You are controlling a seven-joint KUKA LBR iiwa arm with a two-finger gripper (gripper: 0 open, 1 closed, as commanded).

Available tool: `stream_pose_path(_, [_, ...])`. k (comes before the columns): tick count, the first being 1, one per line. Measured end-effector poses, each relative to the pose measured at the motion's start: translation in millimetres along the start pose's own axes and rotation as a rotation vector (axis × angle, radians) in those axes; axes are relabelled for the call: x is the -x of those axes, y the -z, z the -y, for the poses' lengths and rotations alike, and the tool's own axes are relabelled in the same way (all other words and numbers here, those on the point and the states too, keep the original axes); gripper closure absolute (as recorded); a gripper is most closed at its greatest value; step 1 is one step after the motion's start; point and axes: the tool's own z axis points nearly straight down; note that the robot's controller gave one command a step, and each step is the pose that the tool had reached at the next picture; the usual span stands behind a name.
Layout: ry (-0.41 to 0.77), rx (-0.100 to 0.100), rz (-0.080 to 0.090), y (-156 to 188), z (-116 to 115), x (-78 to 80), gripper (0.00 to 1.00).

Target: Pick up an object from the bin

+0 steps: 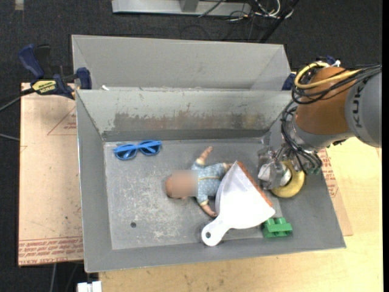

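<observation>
The gripper point(271, 173) hung low by the bin's point(121, 224) right wall, right over a yellow rounded toy point(290, 187), probably lined up to grasp it. Whether it was open or gripping could not be told.

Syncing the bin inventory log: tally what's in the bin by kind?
Blue sunglasses: 1
Doll: 1
White scoop: 1
Green block: 1
Yellow rounded thing, right side: 1
Total: 5
</observation>
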Motion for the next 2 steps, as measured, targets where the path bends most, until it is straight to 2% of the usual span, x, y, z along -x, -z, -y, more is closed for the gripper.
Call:
stream_pose_path(1, [-0.012,-0.008,-0.001,46.3,4.2,0.0,1.0])
stream_pose_path(2, [-0.056,-0.01,0.015,64.8,6.6,-2.7,1.0])
